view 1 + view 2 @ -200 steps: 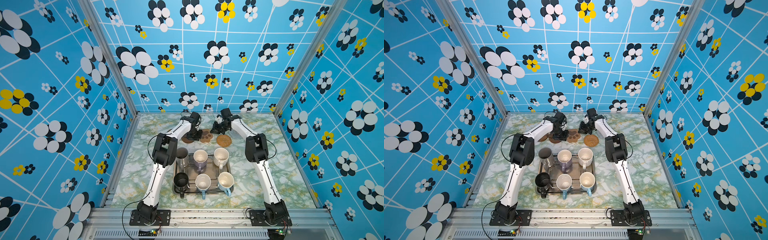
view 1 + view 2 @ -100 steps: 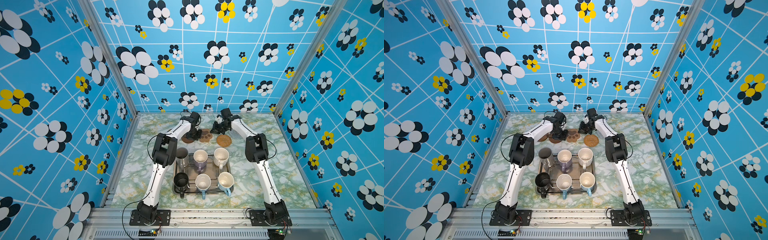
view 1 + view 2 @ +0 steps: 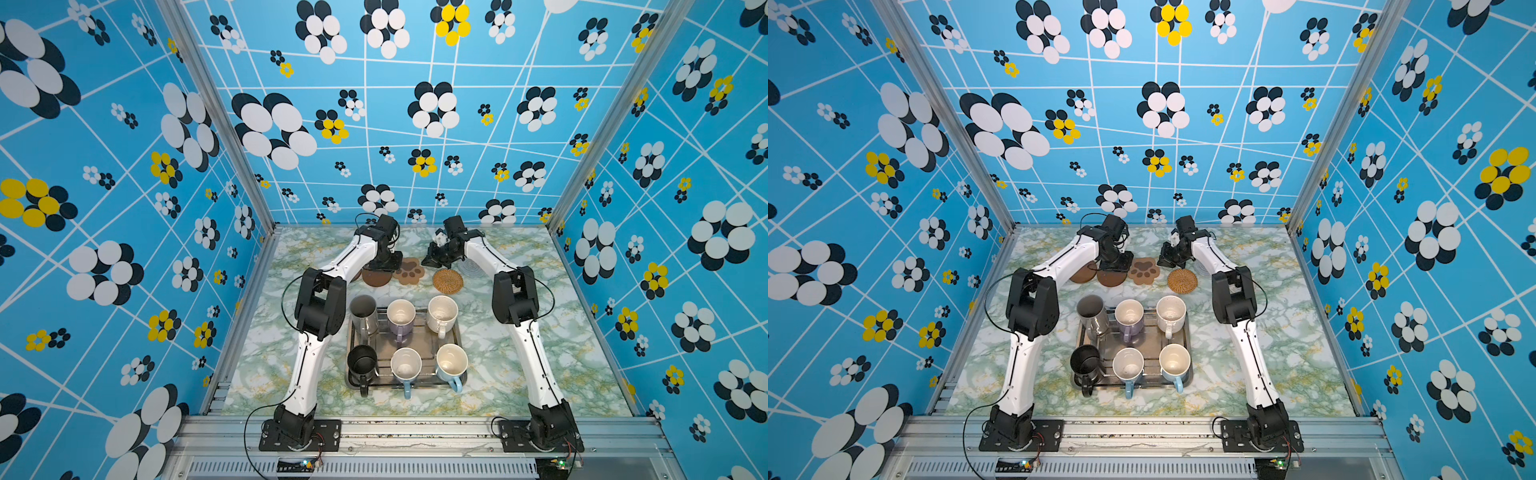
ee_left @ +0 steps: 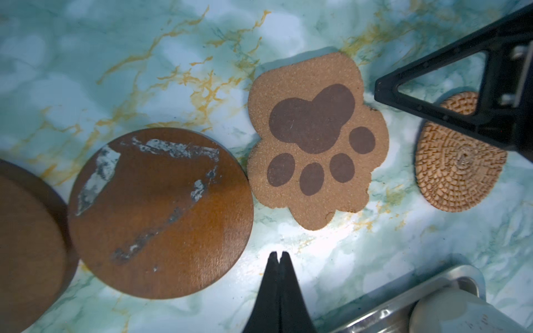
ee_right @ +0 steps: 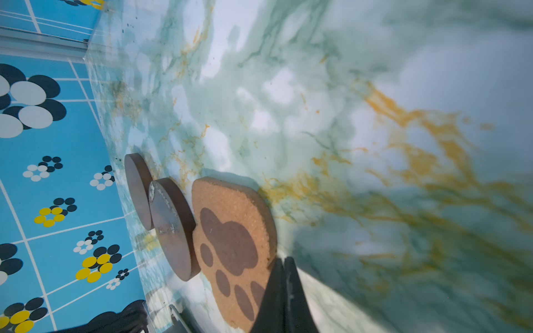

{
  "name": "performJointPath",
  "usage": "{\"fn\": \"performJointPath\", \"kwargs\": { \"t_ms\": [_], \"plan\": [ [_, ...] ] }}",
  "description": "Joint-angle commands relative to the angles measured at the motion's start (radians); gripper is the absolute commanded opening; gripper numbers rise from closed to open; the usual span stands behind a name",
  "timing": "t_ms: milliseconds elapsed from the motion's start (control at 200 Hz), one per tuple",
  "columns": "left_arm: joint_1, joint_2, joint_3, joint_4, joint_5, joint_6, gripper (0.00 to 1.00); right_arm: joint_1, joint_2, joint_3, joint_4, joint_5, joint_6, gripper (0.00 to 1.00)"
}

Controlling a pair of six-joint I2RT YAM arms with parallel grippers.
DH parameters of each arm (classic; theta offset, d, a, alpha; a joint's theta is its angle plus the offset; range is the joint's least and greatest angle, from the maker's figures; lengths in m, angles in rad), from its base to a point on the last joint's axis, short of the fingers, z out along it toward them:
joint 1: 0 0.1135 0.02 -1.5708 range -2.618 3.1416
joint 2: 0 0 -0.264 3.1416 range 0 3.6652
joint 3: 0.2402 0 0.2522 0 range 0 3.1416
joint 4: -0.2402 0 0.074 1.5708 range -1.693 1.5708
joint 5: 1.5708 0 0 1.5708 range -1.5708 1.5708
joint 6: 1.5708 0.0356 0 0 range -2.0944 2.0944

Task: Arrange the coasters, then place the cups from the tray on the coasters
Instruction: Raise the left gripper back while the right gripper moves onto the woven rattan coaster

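Note:
Several coasters lie in a row behind the tray [image 3: 459,332]: two round brown discs [image 3: 1082,274] [image 3: 376,277], a brown paw-print one [image 3: 410,271], a woven rattan one [image 3: 448,281] and a pale round one [image 3: 473,268] partly under the right arm. My left gripper [image 4: 278,253] is shut and empty, over bare table between the brown disc [image 4: 161,213] and the paw print [image 4: 314,144]. My right gripper [image 5: 284,259] is shut, its tip at the paw print's [image 5: 230,245] edge. Several cups stand in the tray, among them a steel one [image 3: 363,316], a lavender mug [image 3: 401,318] and a black mug [image 3: 362,363].
The marbled table [image 3: 519,374] is boxed in by blue flowered walls on three sides. Both arms reach to the far middle, their elbows [image 3: 320,303] [image 3: 515,295] flanking the tray. The tray's rim [image 4: 403,297] lies close to the left gripper.

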Motion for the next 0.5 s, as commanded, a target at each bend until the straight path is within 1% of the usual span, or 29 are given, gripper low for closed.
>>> {"fn": "performJointPath", "kwargs": {
  "t_ms": [0, 120, 240, 340, 495],
  "plan": [
    [0.004, -0.102, -0.015, -0.003, -0.017, 0.022, 0.00, -0.031, -0.121, -0.019, -0.045, 0.006, -0.029, 0.02],
    [0.008, -0.180, -0.035, -0.001, -0.045, 0.027, 0.00, -0.054, -0.199, -0.074, -0.059, 0.009, -0.064, 0.04],
    [0.017, -0.279, -0.094, 0.021, -0.083, 0.031, 0.00, -0.082, -0.307, -0.192, -0.052, 0.026, -0.105, 0.07],
    [0.027, -0.378, -0.172, 0.070, -0.112, 0.024, 0.00, -0.101, -0.402, -0.311, -0.050, 0.078, -0.151, 0.12],
    [0.042, -0.525, -0.313, 0.167, -0.123, -0.006, 0.01, -0.110, -0.525, -0.488, -0.049, 0.159, -0.215, 0.21]
  ]
}}
